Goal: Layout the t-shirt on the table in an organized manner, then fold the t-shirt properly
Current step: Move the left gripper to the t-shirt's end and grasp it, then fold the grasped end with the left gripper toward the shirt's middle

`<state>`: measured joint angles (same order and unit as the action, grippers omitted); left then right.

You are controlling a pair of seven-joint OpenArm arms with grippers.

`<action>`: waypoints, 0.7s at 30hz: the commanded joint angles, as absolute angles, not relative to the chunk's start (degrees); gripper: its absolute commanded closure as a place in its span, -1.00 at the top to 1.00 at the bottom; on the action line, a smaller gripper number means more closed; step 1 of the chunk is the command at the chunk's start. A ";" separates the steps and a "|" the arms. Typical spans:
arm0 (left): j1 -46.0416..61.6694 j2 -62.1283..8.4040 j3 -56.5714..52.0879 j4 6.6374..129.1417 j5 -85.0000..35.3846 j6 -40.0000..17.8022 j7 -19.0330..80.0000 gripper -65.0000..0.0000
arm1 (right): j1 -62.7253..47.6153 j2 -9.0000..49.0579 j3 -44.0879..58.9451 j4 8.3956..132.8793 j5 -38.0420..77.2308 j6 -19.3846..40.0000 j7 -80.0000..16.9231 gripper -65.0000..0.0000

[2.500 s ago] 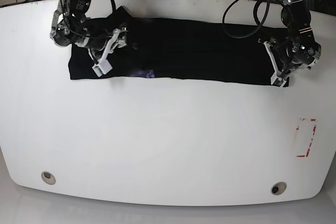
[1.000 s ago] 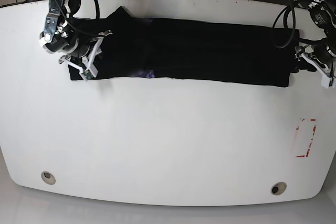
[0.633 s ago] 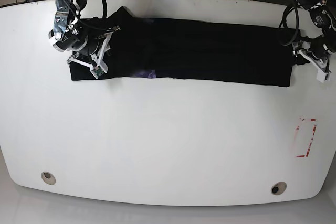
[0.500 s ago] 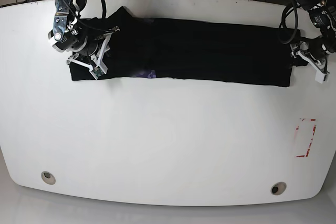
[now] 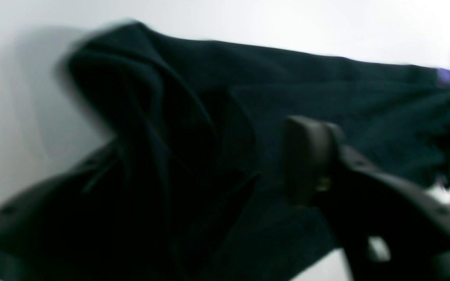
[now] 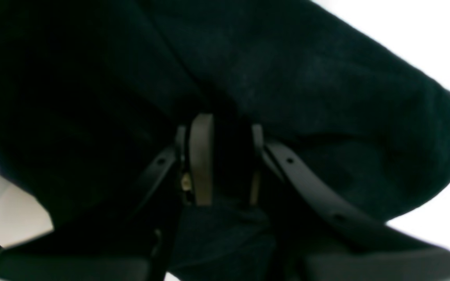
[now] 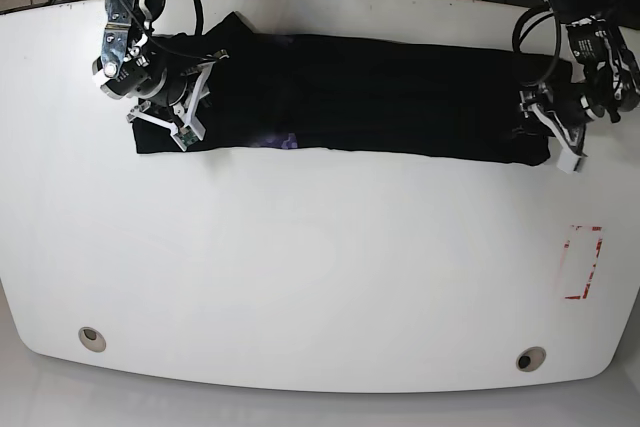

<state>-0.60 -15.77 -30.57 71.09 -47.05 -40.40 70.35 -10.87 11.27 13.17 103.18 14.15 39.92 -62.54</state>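
The black t-shirt lies as a long folded band across the far part of the white table, with a bit of purple at its near edge. My right gripper is over the shirt's left end; in the right wrist view it is shut on a fold of the black cloth. My left gripper is at the shirt's right end. In the blurred left wrist view it stands wide open with bunched cloth between the jaws; one finger shows, the other is hidden by cloth.
A red-and-white tape rectangle is at the right near the table's edge. Two round grommet holes sit near the front edge. Cables and dark gear lie beyond the far edge.
My left gripper has moved in from beyond the shirt's right edge onto its right end. My right gripper has stayed on the left end, after shifting slightly right earlier.
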 commanded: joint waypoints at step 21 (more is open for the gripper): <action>5.41 -17.36 -26.42 98.51 -44.53 -40.00 76.18 -0.83 | -10.33 10.15 14.81 104.04 14.55 40.00 -61.49 -0.62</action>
<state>6.07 -16.73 -27.59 94.41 -43.27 -39.90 76.01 -10.85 9.54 14.59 103.11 13.89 40.03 -62.54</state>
